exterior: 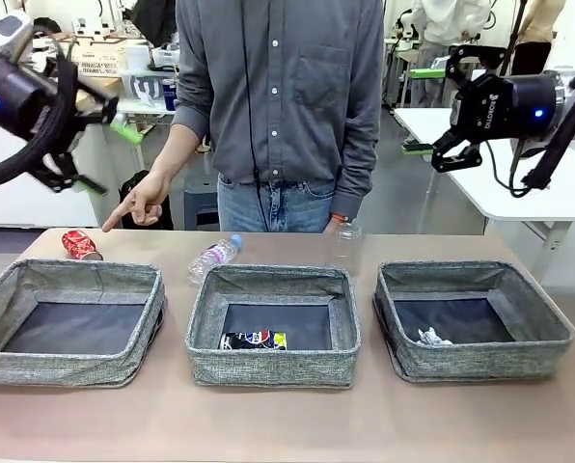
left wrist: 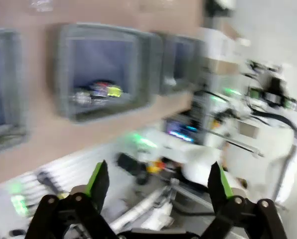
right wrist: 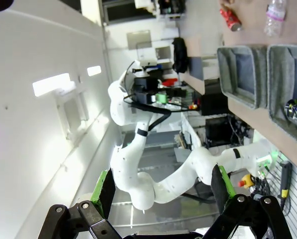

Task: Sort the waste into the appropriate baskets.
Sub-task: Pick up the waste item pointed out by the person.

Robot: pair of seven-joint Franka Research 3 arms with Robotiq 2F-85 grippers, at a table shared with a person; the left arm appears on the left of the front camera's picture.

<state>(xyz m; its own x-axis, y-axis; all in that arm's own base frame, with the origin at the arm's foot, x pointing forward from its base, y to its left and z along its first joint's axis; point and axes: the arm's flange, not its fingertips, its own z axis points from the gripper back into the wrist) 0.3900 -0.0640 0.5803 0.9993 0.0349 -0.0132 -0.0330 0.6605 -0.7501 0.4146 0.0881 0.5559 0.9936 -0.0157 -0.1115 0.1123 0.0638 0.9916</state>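
My left gripper (exterior: 107,154) hangs high above the left end of the worktop (exterior: 287,424), jaws spread wide with nothing between them. Below it, near the far left corner, the crushed red can (exterior: 80,245) lies on the bare surface just behind the left basket (exterior: 56,365), whose dark bottom holds nothing that I can see. The person's hand (exterior: 143,204) points down with one finger just above and beside that can.

Further right, a clear blue-capped plastic bottle (exterior: 215,257) lies on its side at the far left corner of the middle basket (exterior: 268,367), touching or nearly touching its rim. Inside that basket, against the near wall, lies the flattened dark printed can (exterior: 253,340). A clear plastic cup (exterior: 344,243) stands upright along the worktop's far edge, behind the middle basket's right corner.

The right basket (exterior: 480,362) holds a crumpled white paper wad (exterior: 430,338) near its front. My right gripper (exterior: 423,111) hovers high above that basket, fingers wide apart and holding nothing.
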